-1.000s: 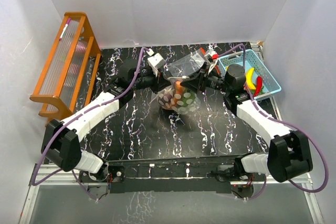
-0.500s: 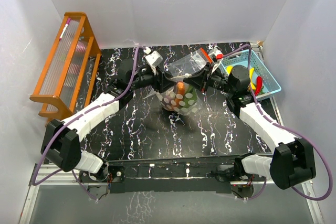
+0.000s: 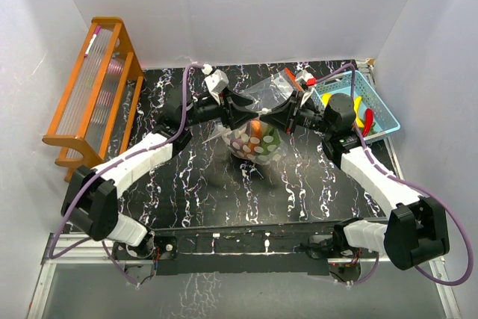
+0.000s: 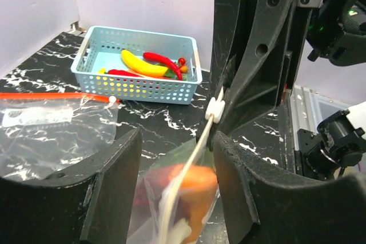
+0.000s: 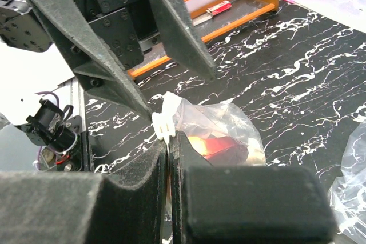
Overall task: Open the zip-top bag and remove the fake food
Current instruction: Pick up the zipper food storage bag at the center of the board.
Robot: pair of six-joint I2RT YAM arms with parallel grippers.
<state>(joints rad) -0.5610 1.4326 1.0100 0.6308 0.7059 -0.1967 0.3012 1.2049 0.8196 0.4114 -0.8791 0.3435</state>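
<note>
Right fingers [image 5: 140,198] are clamping the bag [image 5: 226,121] beside its slider [image 5: 165,123] so it's hanging steady. Left fingers [image 4: 114,190] are sitting open around the zip edge [image 4: 201,141], probably lining up a grab.

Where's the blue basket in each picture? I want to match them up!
Top external: the blue basket is at the far right.
Left wrist: the blue basket is upper left, with a yellow banana inside.
Right wrist: not in it.
Shared landmark: the zip-top bag, near the middle in the top view, bottom centre in the left wrist, centre in the right wrist.
</note>
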